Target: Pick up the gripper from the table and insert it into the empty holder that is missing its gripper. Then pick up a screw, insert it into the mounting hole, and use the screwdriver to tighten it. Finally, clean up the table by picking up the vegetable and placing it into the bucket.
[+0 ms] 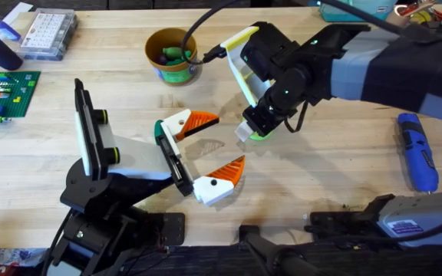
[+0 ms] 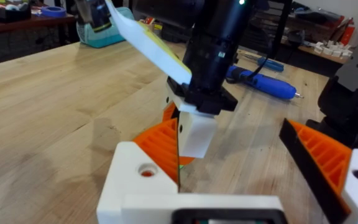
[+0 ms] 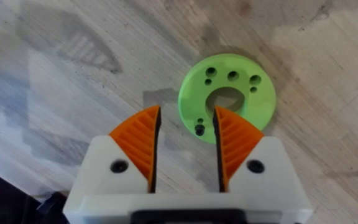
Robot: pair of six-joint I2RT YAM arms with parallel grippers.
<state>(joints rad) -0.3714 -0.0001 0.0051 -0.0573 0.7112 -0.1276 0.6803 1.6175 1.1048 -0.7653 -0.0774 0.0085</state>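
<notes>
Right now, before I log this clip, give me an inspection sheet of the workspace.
Surface: light-wood table, visible grain.
Job's things: lime-green disc flat on the wood; bucket upright at the far side, green pieces inside; blue screwdriver lying at the right.
Clutter: clear compartment box and a green brick plate, far left.
Grippers: right gripper hovers over the disc's edge, fingers apart, not touching; left gripper wide open, empty.
Cables: black cable arcs above the bucket.
Surroundings: another table with tools behind.
</notes>
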